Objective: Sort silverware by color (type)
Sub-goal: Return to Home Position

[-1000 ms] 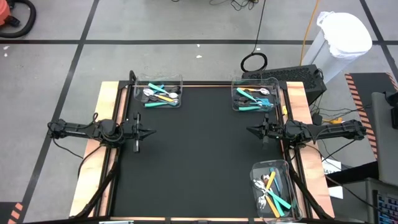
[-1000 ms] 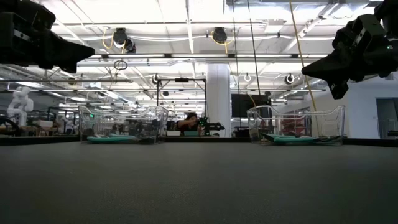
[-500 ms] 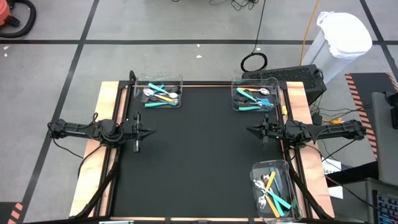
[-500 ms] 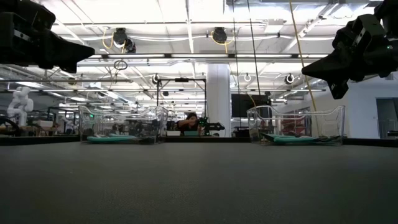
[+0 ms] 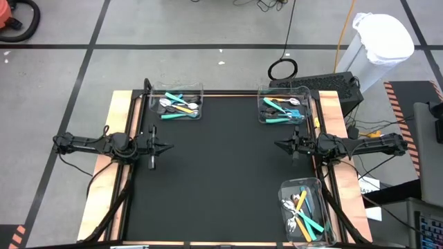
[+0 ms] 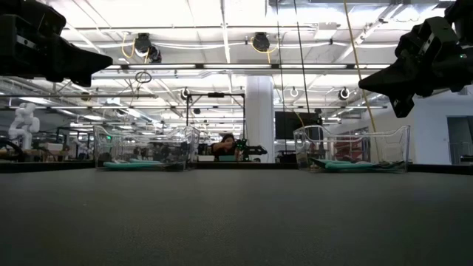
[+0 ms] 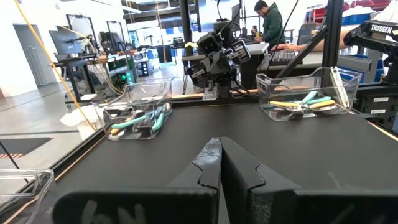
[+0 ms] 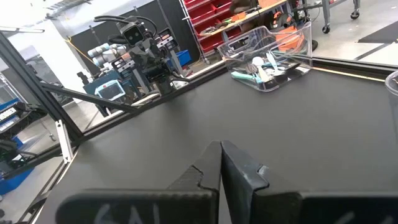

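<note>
Since the dark left gripper [image 5: 169,146] and right gripper [image 5: 277,144] sit closed, empty, I hold still, avoiding upper-left teal-handled silverware [image 5: 178,106].

Grey taped floor [image 5: 55,83], bright ceiling lights [image 6: 222,66]

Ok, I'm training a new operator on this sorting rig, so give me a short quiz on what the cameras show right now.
1. True or false: all silverware sits in bins, none on the mat.
2. How many bins hold silverware? A two, B three, C four.
3. The left gripper and right gripper are both ____.
Key: 1 true; 2 B; 3 shut.
</note>
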